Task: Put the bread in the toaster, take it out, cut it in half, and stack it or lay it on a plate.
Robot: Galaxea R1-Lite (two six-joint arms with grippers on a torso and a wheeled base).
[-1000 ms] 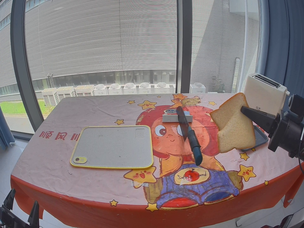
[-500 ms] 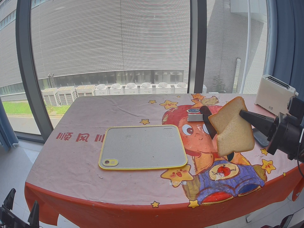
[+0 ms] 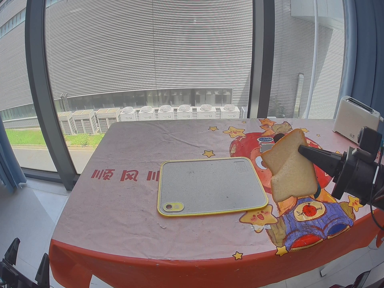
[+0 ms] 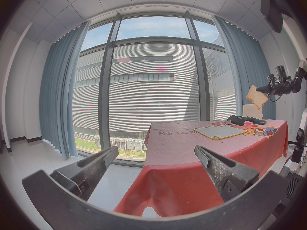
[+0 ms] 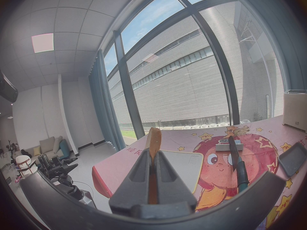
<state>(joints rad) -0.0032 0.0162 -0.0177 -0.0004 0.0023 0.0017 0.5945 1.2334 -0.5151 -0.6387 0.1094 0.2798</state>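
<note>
A slice of bread [image 3: 291, 167] hangs upright in the air, and my right gripper [image 3: 304, 151] is shut on its edge. It is above the table just right of the grey, yellow-rimmed cutting board [image 3: 210, 185]. The right wrist view shows the bread [image 5: 154, 142] edge-on between the fingers, with the black knife [image 5: 238, 162] lying on the cloth beyond. The white toaster [image 3: 356, 119] stands at the far right, and a dark plate [image 5: 292, 158] lies near it. My left gripper [image 4: 156, 152] hangs open and empty, low beside the table's left end.
A small grey knife rest [image 5: 228, 146] sits behind the knife blade. The table [image 3: 132, 217] wears a pink cartoon cloth with a red hanging edge. Large windows close the far side. Bare cloth lies left of the cutting board.
The head camera has turned, so the table's things show further right. My right gripper has carried the bread leftwards, from above the plate to above the knife beside the cutting board.
</note>
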